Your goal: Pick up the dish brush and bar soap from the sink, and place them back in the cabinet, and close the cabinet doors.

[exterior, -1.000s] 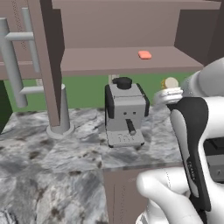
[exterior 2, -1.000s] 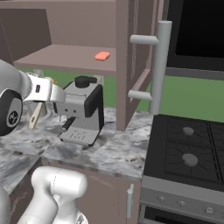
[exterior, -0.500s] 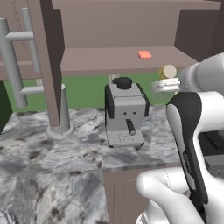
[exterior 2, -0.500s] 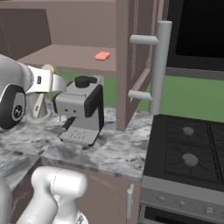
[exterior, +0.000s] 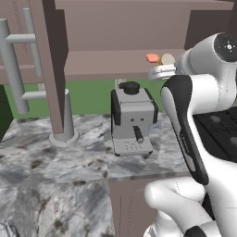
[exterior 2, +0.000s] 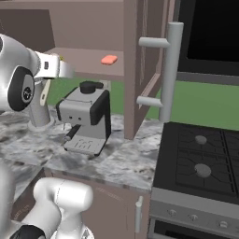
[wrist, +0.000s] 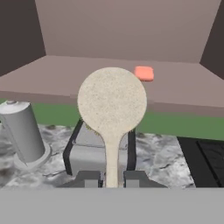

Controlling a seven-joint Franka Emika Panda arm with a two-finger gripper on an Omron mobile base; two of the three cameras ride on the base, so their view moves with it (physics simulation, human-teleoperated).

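Observation:
My gripper [wrist: 112, 179] is shut on the thin handle of the dish brush [wrist: 112, 101], whose round cream head points at the open cabinet. The bar soap [wrist: 144, 73], a small salmon-pink block, lies on the cabinet shelf [wrist: 65, 74], beyond the brush head and slightly right. In the left base view the gripper [exterior: 159, 71] is level with the shelf's front edge, the brush head [exterior: 167, 59] right beside the soap [exterior: 152, 58]. Both cabinet doors [exterior: 48, 69] [exterior 2: 140, 70] stand open. The sink is out of view.
A grey coffee machine [exterior: 132, 118] stands on the marble counter [exterior: 55, 157] directly below the gripper. Long silver bar handles [exterior 2: 170, 70] stick out from the open doors. A black stove [exterior 2: 205, 158] is to the right.
The arm has lifted the gripper and the brush from beside the coffee machine up to the shelf's front edge, closer to the soap. The soap and doors have not moved.

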